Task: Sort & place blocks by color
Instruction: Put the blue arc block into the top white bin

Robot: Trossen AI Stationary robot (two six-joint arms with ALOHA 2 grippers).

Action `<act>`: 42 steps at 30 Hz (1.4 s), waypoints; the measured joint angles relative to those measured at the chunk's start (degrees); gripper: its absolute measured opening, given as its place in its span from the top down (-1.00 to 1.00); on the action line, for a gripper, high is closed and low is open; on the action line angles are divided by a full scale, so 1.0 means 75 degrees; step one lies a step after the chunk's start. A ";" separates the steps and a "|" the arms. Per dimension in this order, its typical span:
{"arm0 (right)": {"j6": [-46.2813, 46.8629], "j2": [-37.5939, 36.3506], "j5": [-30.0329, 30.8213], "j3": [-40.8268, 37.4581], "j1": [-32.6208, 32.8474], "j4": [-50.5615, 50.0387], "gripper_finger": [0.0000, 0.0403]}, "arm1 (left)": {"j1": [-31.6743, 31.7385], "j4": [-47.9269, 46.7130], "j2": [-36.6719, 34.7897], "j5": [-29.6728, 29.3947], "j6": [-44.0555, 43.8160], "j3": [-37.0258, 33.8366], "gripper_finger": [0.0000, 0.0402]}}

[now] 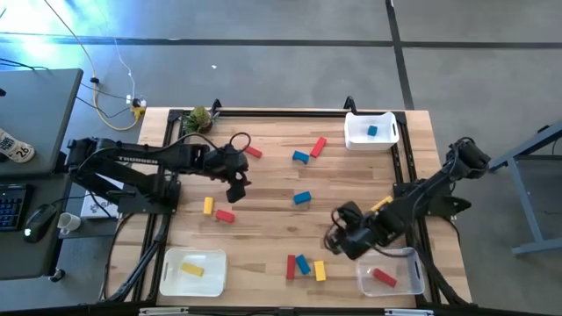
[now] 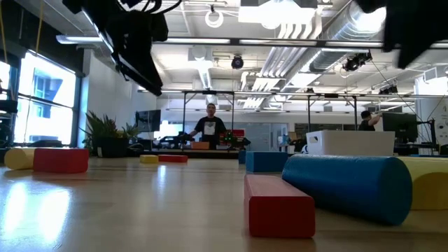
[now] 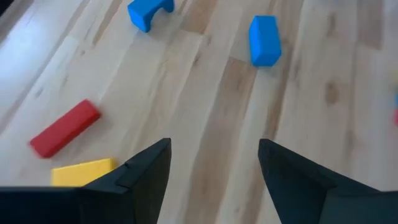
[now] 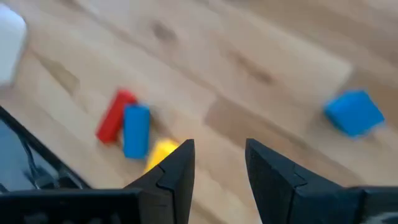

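— Wooden table (image 1: 263,228), blocks scattered over it: where does each gripper stand?

— Left gripper (image 1: 237,186) hangs with fingers spread, empty, just beside the red block (image 1: 225,216) and yellow block (image 1: 208,205). Right gripper (image 1: 338,235), fingers also parted and holding nothing, is near the red, blue and yellow trio (image 1: 304,266) beside the clear bin (image 1: 413,274).

— How will they handle?

— Probably light, rigid, smooth-sided. I'd pinch a bar across its narrow width at mid-length; the touching trio leaves little finger room.
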 joint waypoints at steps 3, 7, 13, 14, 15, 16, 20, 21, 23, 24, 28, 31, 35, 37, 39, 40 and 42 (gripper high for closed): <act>-0.0627 0.0000 0.0203 0.0000 -0.0573 0.0399 0.36 | 0.0189 -0.0324 0.0000 -0.0003 0.0170 0.0000 -0.15; -0.1803 0.0000 0.0407 0.0000 -0.1427 0.1009 0.36 | 0.0487 -0.0633 0.0000 -0.0003 0.0219 0.0000 -0.15; -0.4138 0.0000 0.0205 0.0000 -0.2722 0.1646 0.36 | 0.0922 -0.0726 0.0000 -0.0009 -0.0069 0.0000 -0.14; -0.4477 0.0000 0.0143 0.0000 -0.2940 0.1756 0.36 | 0.0989 -0.0729 0.0000 -0.0009 -0.0210 0.0000 -0.13; -0.4814 0.0000 0.0045 0.0000 -0.3152 0.1860 0.36 | 0.1040 -0.0730 0.0000 -0.0006 -0.0334 0.0000 -0.13; -0.5190 0.0000 -0.0064 0.0000 -0.3362 0.1973 0.36 | 0.1094 -0.0731 0.0000 0.0005 -0.0410 0.0000 -0.13; -0.6575 0.0000 -0.0477 0.0000 -0.4149 0.2384 0.36 | 0.1294 -0.0732 0.0000 0.0086 -0.0577 0.0000 -0.13; -0.6914 0.0000 -0.0542 0.0000 -0.4334 0.2484 0.36 | 0.1337 -0.0729 0.0000 0.0088 -0.0624 0.0000 -0.13; -0.7592 0.0000 -0.0595 0.0000 -0.4673 0.2688 0.36 | 0.1410 -0.0728 0.0000 0.0088 -0.0790 0.0000 -0.13; -0.7924 0.0000 -0.0598 0.0000 -0.4835 0.2762 0.36 | 0.1438 -0.0729 0.0000 0.0089 -0.0859 0.0000 -0.13; -0.9300 0.0000 -0.0596 0.0000 -0.5364 0.3189 0.35 | 0.1524 -0.0729 0.0000 0.0089 -0.0995 0.0000 -0.13; -1.0222 0.0000 -0.0603 0.0000 -0.5701 0.3703 0.31 | 0.1531 -0.0726 0.0000 0.0090 -0.1029 0.0000 -0.13; -1.1158 0.0000 -0.0920 0.0000 -0.6201 0.4354 0.19 | 0.1528 -0.0726 0.0000 0.0093 -0.1343 0.0000 -0.13; -1.1598 0.0000 -0.1082 0.0000 -0.6457 0.4639 0.12 | 0.1528 -0.0726 0.0000 0.0093 -0.1397 0.0000 -0.13; -1.2025 0.0000 -0.1105 0.0000 -0.6675 0.4904 0.06 | 0.1528 -0.0726 0.0000 0.0090 -0.1401 0.0000 -0.13; -1.2221 0.0003 -0.1109 0.0000 -0.6768 0.5010 0.04 | 0.1528 -0.0725 0.0000 0.0091 -0.1408 0.0000 -0.13; -1.2457 0.0002 -0.1144 0.0000 -0.6934 0.5163 0.01 | 0.1528 -0.0726 0.0000 0.0091 -0.1444 0.0000 -0.13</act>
